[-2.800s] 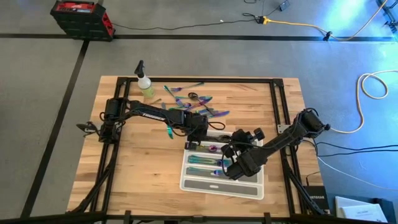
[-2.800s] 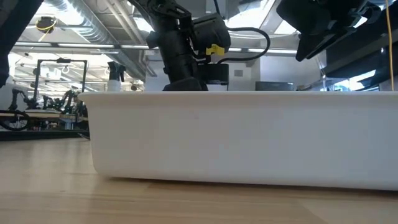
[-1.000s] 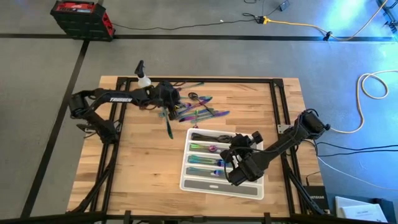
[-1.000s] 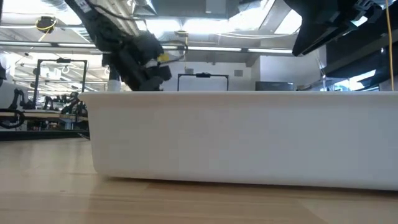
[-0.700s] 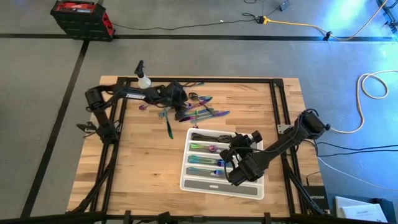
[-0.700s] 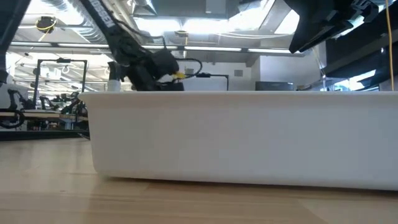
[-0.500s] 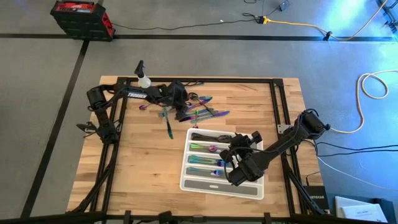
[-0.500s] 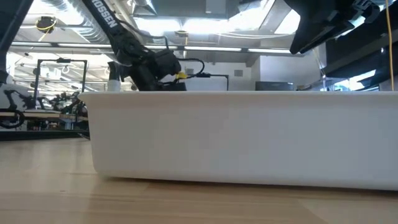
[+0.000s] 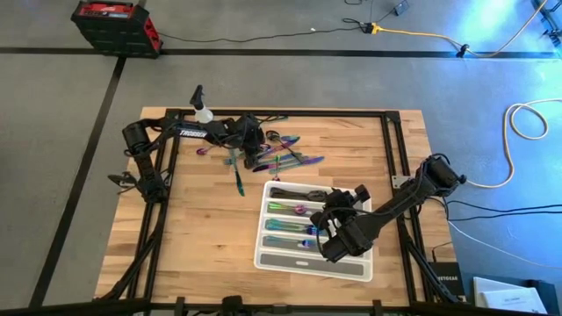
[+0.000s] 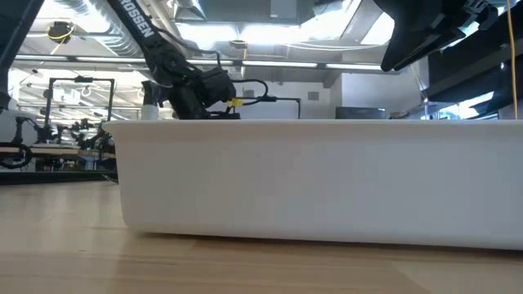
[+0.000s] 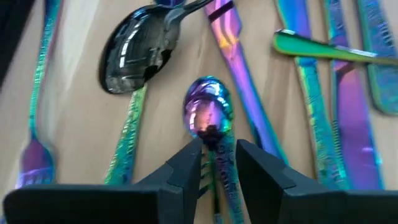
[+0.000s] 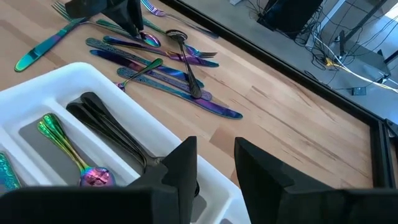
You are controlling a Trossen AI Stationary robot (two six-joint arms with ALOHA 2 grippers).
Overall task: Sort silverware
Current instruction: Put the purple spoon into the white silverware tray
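Note:
The silverware lies in a loose pile (image 9: 283,156) at the table's far middle, slim iridescent pieces flat on the wood. My left gripper (image 11: 217,152) is open and low over the pile. Its fingertips stand on either side of the neck of a rainbow spoon (image 11: 208,112), just behind the bowl. A dark spoon (image 11: 134,53) lies beside it. My right gripper (image 12: 214,165) waits open with nothing between its fingers, above the white compartment tray (image 9: 263,259). The tray holds dark spoons (image 12: 112,134) and rainbow pieces (image 9: 283,226).
A single rainbow knife (image 9: 238,180) lies apart, left of the tray. A spray bottle (image 9: 206,118) stands at the far left, close behind my left arm. The tray's white wall (image 10: 327,180) fills the low view. Bare wood lies along the table's near-left part.
My left gripper has gone from the tray toward the table's far side and down onto the silverware pile, rolling a little as it sank. Over the last half second it has nearly stopped there.

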